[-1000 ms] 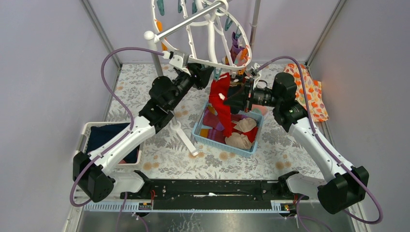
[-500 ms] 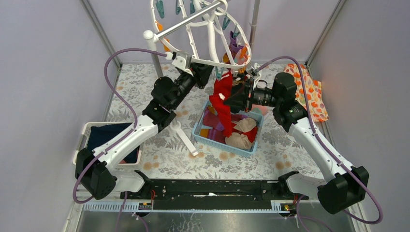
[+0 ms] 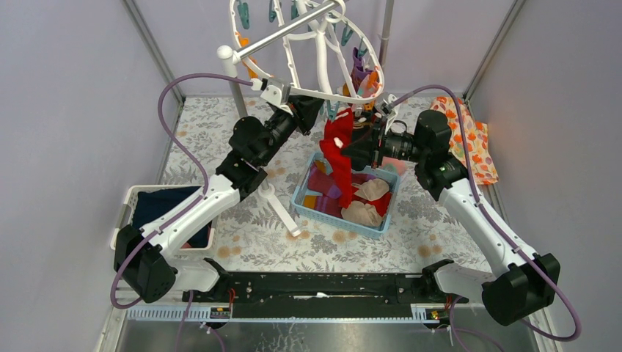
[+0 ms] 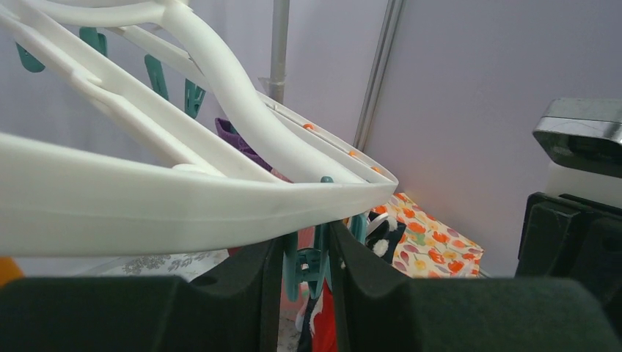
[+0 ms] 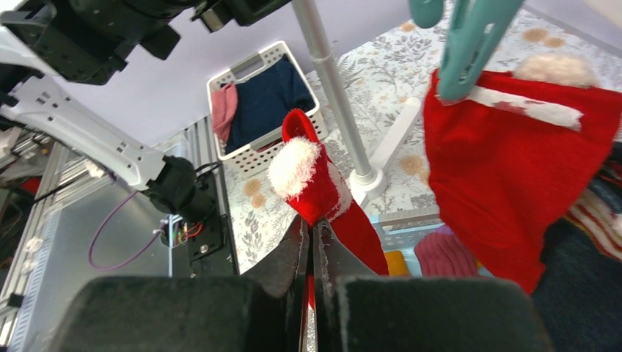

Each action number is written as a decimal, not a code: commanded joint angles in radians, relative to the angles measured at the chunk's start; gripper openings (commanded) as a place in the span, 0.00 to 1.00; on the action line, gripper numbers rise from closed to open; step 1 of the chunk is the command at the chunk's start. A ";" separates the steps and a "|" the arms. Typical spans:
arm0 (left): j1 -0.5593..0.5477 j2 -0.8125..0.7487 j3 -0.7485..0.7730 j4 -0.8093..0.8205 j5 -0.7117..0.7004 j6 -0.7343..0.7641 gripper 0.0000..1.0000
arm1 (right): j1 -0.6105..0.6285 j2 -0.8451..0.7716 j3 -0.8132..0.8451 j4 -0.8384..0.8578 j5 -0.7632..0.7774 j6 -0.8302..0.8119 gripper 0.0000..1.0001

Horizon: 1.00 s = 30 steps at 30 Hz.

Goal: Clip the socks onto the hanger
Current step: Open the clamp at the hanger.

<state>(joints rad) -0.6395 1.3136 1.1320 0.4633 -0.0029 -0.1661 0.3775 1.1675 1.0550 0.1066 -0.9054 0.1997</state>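
Observation:
The white oval hanger (image 3: 323, 93) hangs from the rack over the basket. In the left wrist view its rim (image 4: 183, 205) fills the top. My left gripper (image 3: 323, 116) is shut on a teal clip (image 4: 312, 257) that dangles under the rim, squeezing it between the fingers. My right gripper (image 3: 352, 150) is shut on a red sock with a white fluffy cuff (image 5: 312, 180). Another red sock (image 5: 513, 161) hangs from a teal clip (image 5: 469, 37) close by. In the top view the red socks (image 3: 337, 150) hang between both grippers. A purple sock (image 3: 358, 70) hangs further back.
A light blue basket (image 3: 312, 209) under the grippers holds more socks, red, beige and maroon. A white basket (image 3: 128, 202) with navy and pink cloth sits at the left. The grey rack pole (image 5: 334, 88) and its white foot stand beside the basket. An orange floral cloth (image 3: 477, 143) lies right.
The left gripper closed in on the hanger's clip. The right gripper with its sock stayed about where it was.

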 commanded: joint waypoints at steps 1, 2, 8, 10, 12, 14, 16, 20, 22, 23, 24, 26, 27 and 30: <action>0.006 -0.013 -0.001 0.036 -0.002 -0.034 0.15 | -0.009 -0.009 0.036 0.035 0.101 0.028 0.00; 0.006 -0.015 0.000 0.029 -0.002 -0.043 0.15 | -0.009 -0.002 0.040 0.042 0.115 0.047 0.00; 0.006 -0.024 0.010 -0.010 -0.009 -0.105 0.15 | 0.003 0.015 0.060 0.093 0.150 0.143 0.00; 0.006 -0.024 0.014 -0.023 -0.016 -0.124 0.15 | 0.031 0.019 0.073 0.073 0.206 0.148 0.00; 0.006 -0.022 0.019 -0.036 -0.023 -0.137 0.15 | 0.069 0.027 0.092 0.036 0.291 0.146 0.00; 0.006 -0.022 0.020 -0.043 -0.034 -0.151 0.15 | 0.103 0.037 0.103 0.006 0.371 0.143 0.00; 0.007 -0.024 0.021 -0.050 -0.040 -0.164 0.15 | 0.129 0.039 0.099 0.007 0.425 0.148 0.00; 0.006 -0.024 0.019 -0.051 -0.042 -0.173 0.15 | 0.157 0.033 0.087 -0.011 0.496 0.121 0.00; 0.006 -0.025 0.019 -0.051 -0.042 -0.177 0.14 | 0.160 0.027 0.077 -0.013 0.530 0.101 0.00; 0.006 -0.025 0.019 -0.052 -0.042 -0.179 0.15 | 0.160 0.026 0.073 -0.008 0.534 0.090 0.00; 0.006 -0.025 0.020 -0.052 -0.040 -0.181 0.14 | 0.162 0.025 0.068 -0.002 0.538 0.078 0.00; 0.006 -0.027 0.019 -0.054 -0.039 -0.186 0.14 | 0.162 0.024 0.054 0.022 0.545 0.063 0.00; 0.006 -0.028 0.019 -0.056 -0.040 -0.189 0.14 | 0.162 0.027 0.050 0.033 0.547 0.059 0.00; 0.006 -0.031 0.019 -0.060 -0.043 -0.199 0.14 | 0.164 0.037 0.046 0.060 0.555 0.053 0.00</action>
<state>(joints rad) -0.6395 1.3094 1.1324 0.4068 -0.0269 -0.3367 0.5304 1.2064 1.1015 0.0971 -0.3931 0.2840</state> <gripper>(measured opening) 0.302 0.022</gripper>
